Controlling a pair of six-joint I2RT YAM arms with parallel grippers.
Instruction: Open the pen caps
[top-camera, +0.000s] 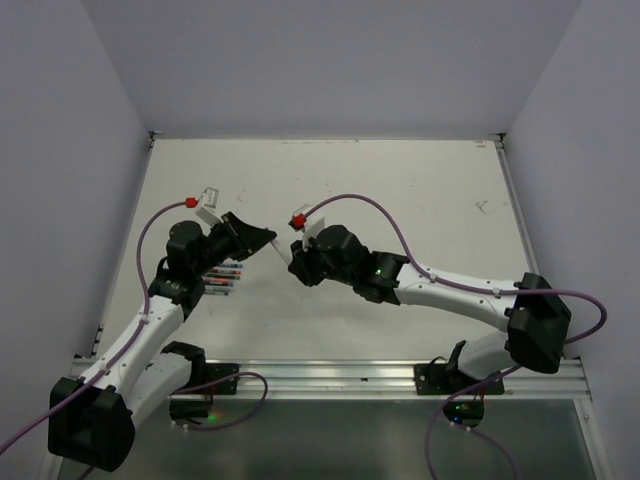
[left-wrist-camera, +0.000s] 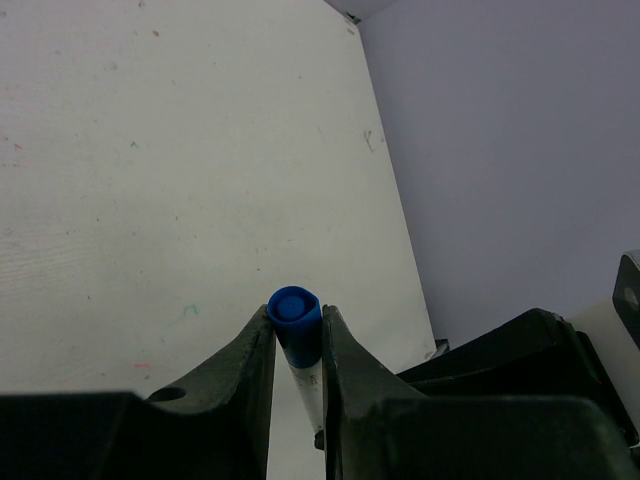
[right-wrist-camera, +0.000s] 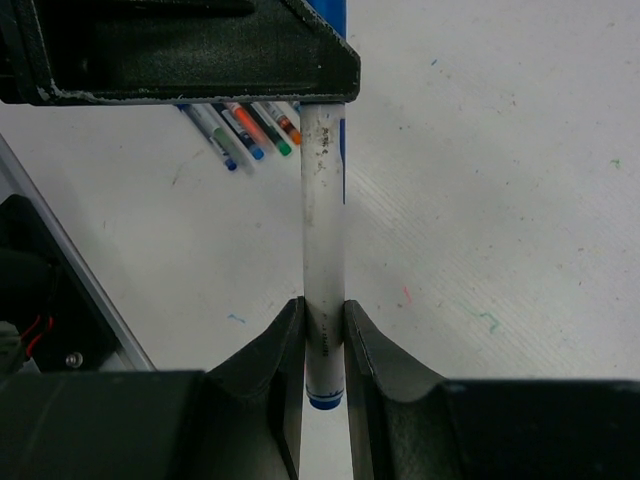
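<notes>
A white pen barrel (right-wrist-camera: 323, 200) is held in the air between both arms above the table. My right gripper (right-wrist-camera: 324, 305) is shut on the barrel near its tail, where a small blue end (right-wrist-camera: 325, 400) sticks out behind the fingers. My left gripper (left-wrist-camera: 297, 318) is shut on the blue pen cap (left-wrist-camera: 294, 312) at the other end, one jaw against each side of it. The cap sits on the barrel. From above, the left gripper (top-camera: 268, 240) and right gripper (top-camera: 294, 264) are a short gap apart at mid-table, and the white barrel shows plainly between them.
Several capped pens (top-camera: 222, 275) with coloured caps lie side by side on the white table (top-camera: 400, 200) under the left arm, also seen as pens (right-wrist-camera: 245, 128) from the right wrist. Grey walls enclose the table. A metal rail (top-camera: 330, 375) runs along the near edge.
</notes>
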